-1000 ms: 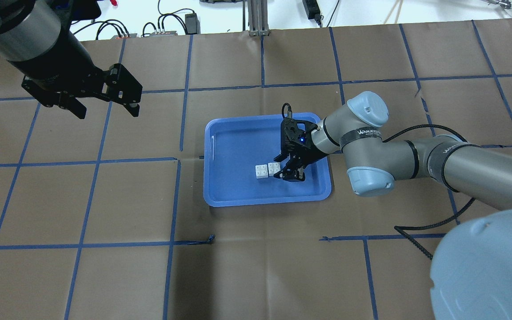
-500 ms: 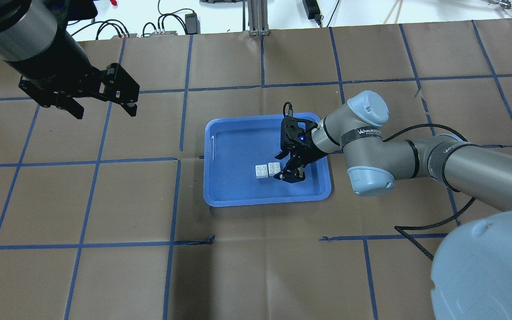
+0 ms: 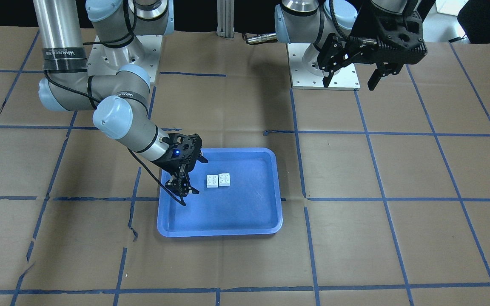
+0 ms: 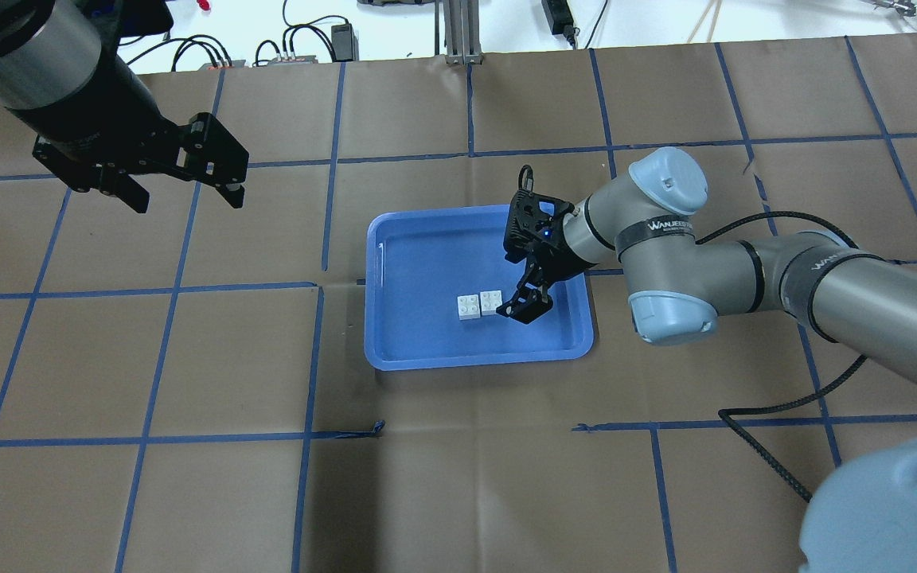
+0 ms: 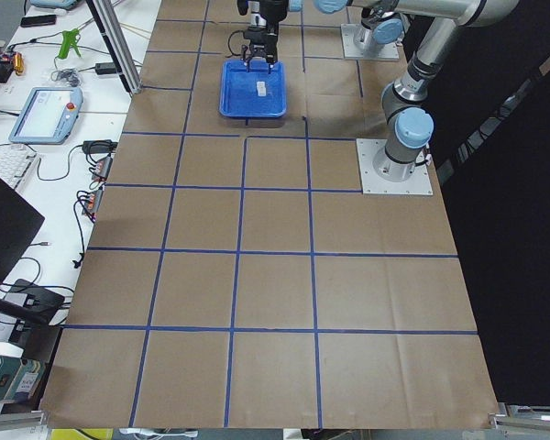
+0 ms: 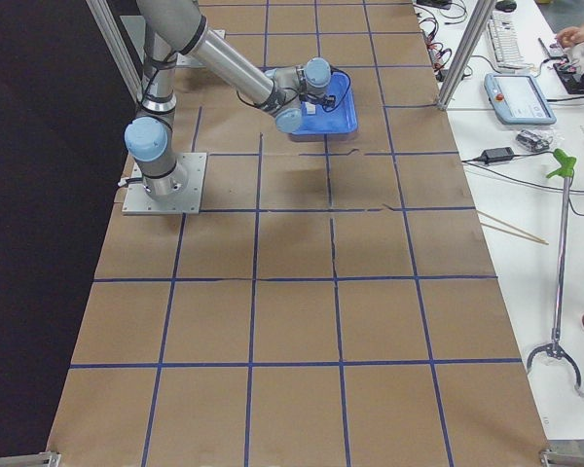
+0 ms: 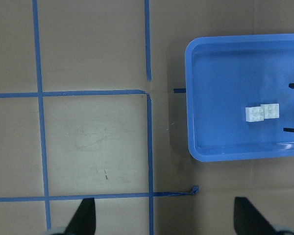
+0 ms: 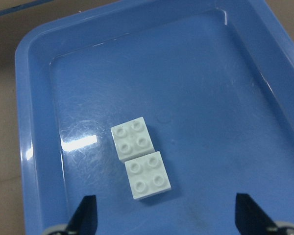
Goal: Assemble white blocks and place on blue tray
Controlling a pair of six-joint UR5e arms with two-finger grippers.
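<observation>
The white blocks lie touching, near the middle of the blue tray. The right gripper, spread wide, hovers just beside them; a low pass could knock them apart. The left gripper hangs wide, far left. The right wrist view shows their staggered seam.

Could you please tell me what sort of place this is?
Most likely a robotics lab workcell: a left arm and a right arm bolted to a table covered in brown paper with a blue tape grid, plus a teach pendant on the side bench.
</observation>
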